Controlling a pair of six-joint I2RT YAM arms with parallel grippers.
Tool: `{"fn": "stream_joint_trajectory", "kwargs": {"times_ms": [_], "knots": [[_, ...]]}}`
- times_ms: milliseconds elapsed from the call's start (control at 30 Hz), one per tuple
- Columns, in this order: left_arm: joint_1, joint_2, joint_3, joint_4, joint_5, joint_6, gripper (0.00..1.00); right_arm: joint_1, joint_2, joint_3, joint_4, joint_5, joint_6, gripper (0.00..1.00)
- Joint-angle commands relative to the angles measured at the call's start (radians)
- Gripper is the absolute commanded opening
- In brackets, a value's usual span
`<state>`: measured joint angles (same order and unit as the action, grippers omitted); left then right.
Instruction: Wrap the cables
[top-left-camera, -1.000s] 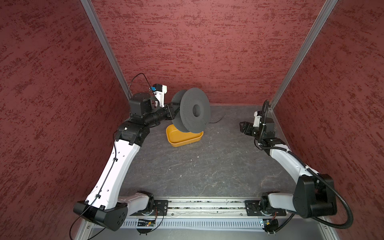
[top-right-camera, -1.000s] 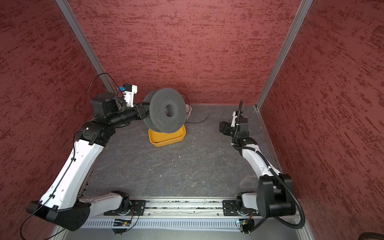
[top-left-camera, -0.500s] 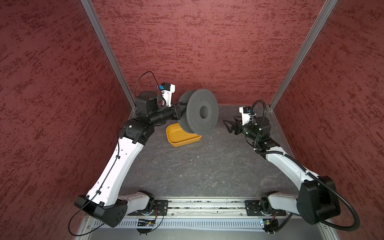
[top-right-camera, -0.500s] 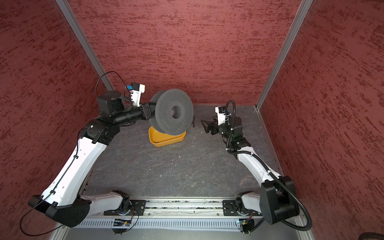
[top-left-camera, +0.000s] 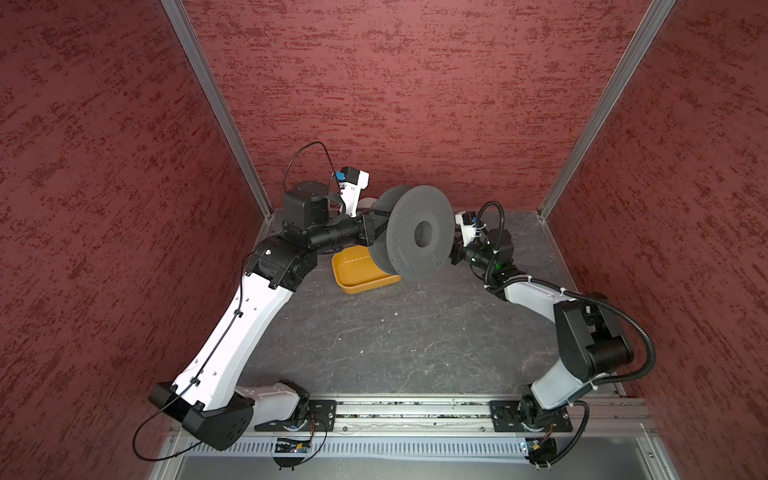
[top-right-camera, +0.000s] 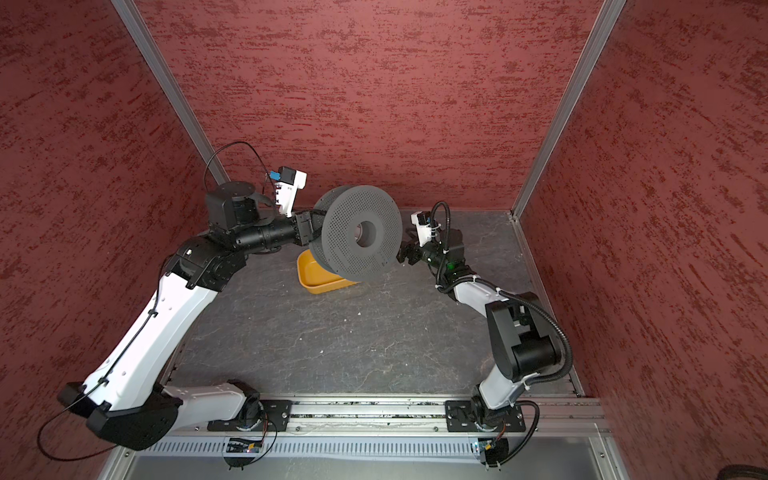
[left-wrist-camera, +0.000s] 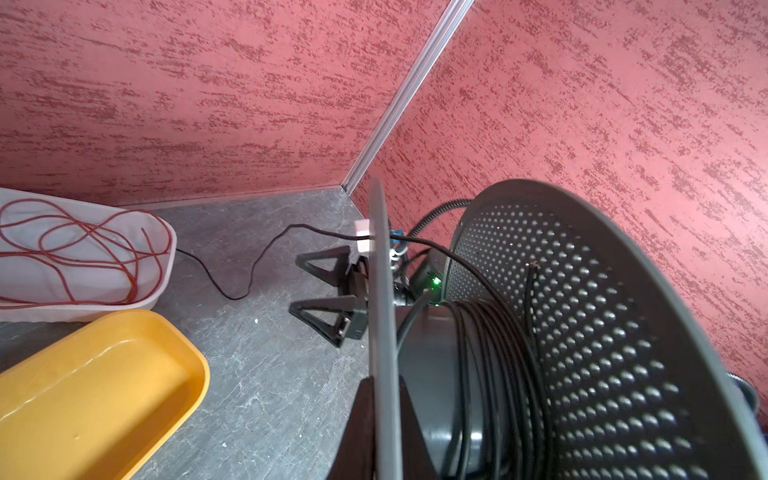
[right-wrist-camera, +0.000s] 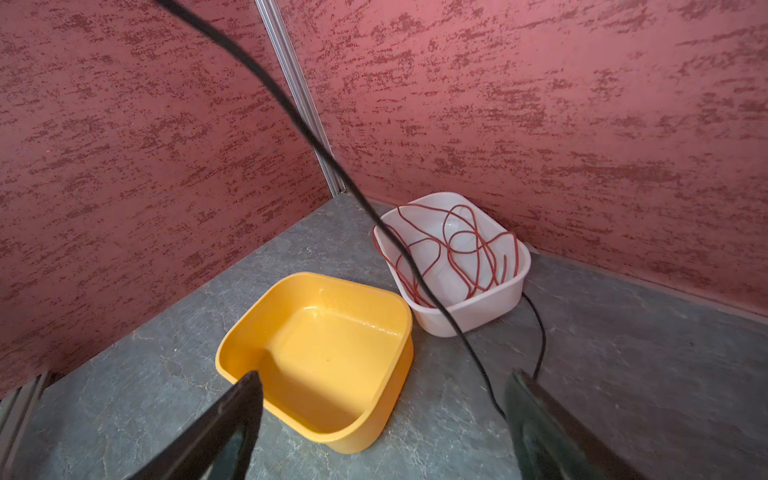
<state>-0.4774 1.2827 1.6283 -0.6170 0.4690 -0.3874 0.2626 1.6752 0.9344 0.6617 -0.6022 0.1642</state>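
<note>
A: Left end effector (left-wrist-camera: 384, 388) is clamped hard on the thin rim of the near flange of the grey spool (top-left-camera: 419, 232). The spool is held on edge, raised off the bench (top-left-camera: 395, 340). Its lower rim overlaps the yellow tub (top-left-camera: 365, 286) in both top views.

B: Agreed. Only the left wrist view shows the clamp itself; the top views give just the wrist meeting the flange. Where is the cable (left-wrist-camera: 490, 353)?

A: Thin and black, with several turns on the hub between the flanges, seen only in the left wrist view. From the hub it runs out past the near flange's rim, drops to the bench and lies in a loose bend up to the white tub (left-wrist-camera: 83, 309). In the top views the spool hides it.

B: Right end effector (top-right-camera: 405, 253) has its jaws wide apart and holds nothing. It sits just beside the spool's outer flange. The right wrist view adds that the cable crosses slantwise and passes between the fingers (right-wrist-camera: 228, 424), close to one. Contact cannot be told.

A: The white tub holds a tangle of red cord (right-wrist-camera: 457, 241) and stands just beside the yellow tub.
</note>
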Motion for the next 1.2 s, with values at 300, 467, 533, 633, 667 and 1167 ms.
{"fn": "stream_joint_trajectory", "kwargs": {"times_ms": [300, 467, 533, 633, 667, 1167], "knots": [[-0.03, 0.017, 0.06, 0.031, 0.003, 0.001, 0.04, 0.003, 0.209, 0.236, 0.143, -0.066, 0.051, 0.7], [-0.032, 0.014, 0.063, 0.018, 0.0, 0.004, 0.04, 0.004, 0.288, 0.283, 0.205, -0.095, 0.12, 0.53], [-0.032, 0.012, 0.064, 0.018, 0.0, 0.003, 0.04, 0.005, 0.324, 0.32, 0.2, -0.128, 0.136, 0.53], [-0.032, 0.01, 0.07, 0.009, -0.004, 0.005, 0.04, 0.013, 0.351, 0.348, 0.2, -0.135, 0.145, 0.51], [-0.032, 0.008, 0.071, 0.005, -0.007, 0.008, 0.04, 0.015, 0.354, 0.348, 0.202, -0.128, 0.144, 0.47], [0.071, 0.019, 0.073, -0.041, -0.128, -0.015, 0.03, 0.062, 0.152, 0.09, -0.058, 0.213, 0.018, 0.0]]}}
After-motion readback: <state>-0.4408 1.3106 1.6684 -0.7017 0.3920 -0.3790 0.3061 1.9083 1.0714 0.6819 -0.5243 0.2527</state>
